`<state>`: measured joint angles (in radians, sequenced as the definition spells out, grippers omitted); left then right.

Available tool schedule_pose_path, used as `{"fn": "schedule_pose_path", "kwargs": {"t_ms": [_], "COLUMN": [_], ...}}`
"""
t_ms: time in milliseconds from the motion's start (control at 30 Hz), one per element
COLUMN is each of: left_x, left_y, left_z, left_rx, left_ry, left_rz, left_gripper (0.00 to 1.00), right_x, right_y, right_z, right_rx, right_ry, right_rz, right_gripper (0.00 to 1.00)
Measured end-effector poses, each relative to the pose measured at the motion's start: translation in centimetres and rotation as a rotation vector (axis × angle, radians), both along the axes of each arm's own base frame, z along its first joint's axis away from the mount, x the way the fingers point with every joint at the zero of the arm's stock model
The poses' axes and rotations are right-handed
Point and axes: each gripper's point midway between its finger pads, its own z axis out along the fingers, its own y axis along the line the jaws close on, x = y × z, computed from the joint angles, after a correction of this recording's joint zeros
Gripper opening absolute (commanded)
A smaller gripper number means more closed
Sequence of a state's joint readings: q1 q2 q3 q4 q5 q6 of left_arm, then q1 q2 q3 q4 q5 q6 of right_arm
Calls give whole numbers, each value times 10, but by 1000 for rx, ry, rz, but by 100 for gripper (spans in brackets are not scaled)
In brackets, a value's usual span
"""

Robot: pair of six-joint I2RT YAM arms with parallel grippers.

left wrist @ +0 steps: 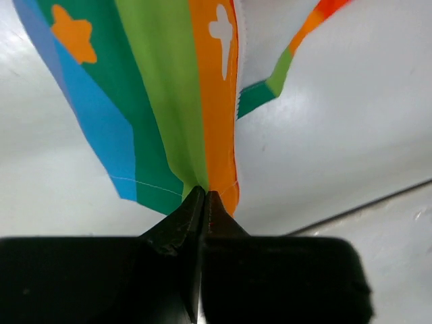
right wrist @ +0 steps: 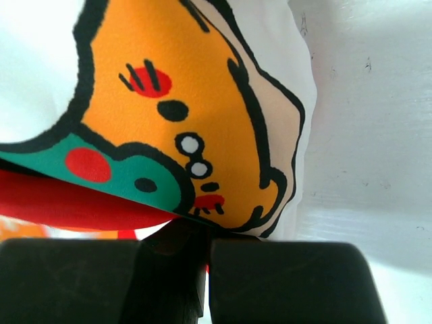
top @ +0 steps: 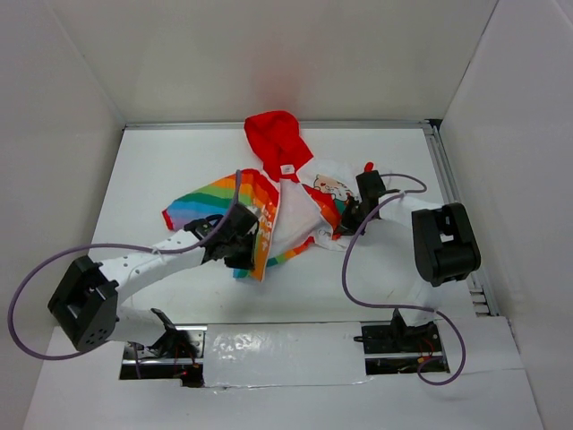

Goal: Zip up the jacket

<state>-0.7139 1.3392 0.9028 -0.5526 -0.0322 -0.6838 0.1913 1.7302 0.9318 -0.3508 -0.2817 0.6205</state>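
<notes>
Holding both front panels of the unzipped jacket (top: 277, 210), which is lying midway across the surface (top: 161, 161).
Below-left of the red hood (top: 276, 139), the left claw (left wrist: 204, 196) is pinching the rainbow hem (left wrist: 172, 179); below-right, the right claw (right wrist: 202, 233) is clamping the white cartoon panel (right wrist: 202, 101). Aligning both zip ends is probably coming next.

You are looking at one jacket (top: 295, 202) with one hood (top: 276, 139), lying on one table (top: 161, 161). You are working with two arms, a left arm (top: 143, 264) and a right arm (top: 443, 242), carrying two grippers: the left gripper (left wrist: 204, 196) and the right gripper (right wrist: 204, 231). Two purple cables are trailing, a left cable (top: 27, 287) and a right cable (top: 345, 269).
</notes>
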Motion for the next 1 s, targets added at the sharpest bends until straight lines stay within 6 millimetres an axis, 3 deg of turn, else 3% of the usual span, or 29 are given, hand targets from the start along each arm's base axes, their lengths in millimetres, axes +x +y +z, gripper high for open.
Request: {"fn": "schedule_pose_path", "kwargs": {"t_ms": [100, 200, 267, 300, 367, 433, 667, 833, 1000], "left_x": [-24, -33, -35, -36, -37, -36, -34, -39, -42], "left_y": [-1, 3, 3, 2, -2, -6, -20, -24, -22], "left_z": [-22, -38, -43, -44, -43, -41, -36, -49, -59], "left_rx": [20, 60, 78, 82, 85, 82, 75, 151, 207], "left_ry": [91, 159, 177, 181, 187, 185, 176, 214, 242], "left_rz": [-24, -8, -4, -8, -10, -15, -39, -33, -14], "left_gripper": [28, 41, 60, 76, 84, 99, 97, 89, 75], "right_x": [0, 0, 0, 0, 1, 1, 0, 0, 0], "right_y": [1, 2, 2, 2, 1, 1, 2, 2, 3], "right_z": [0, 0, 0, 1, 1, 1, 1, 1, 1], "right_rx": [-14, -29, -40, -44, -53, -60, -74, -75, -75], "right_ry": [-1, -3, -6, -8, -12, -15, -20, -21, -21], "right_rz": [1, 4, 5, 5, 4, 4, 8, 8, 10], "right_gripper": [0, 0, 0, 0, 0, 0, 0, 0, 0]}}
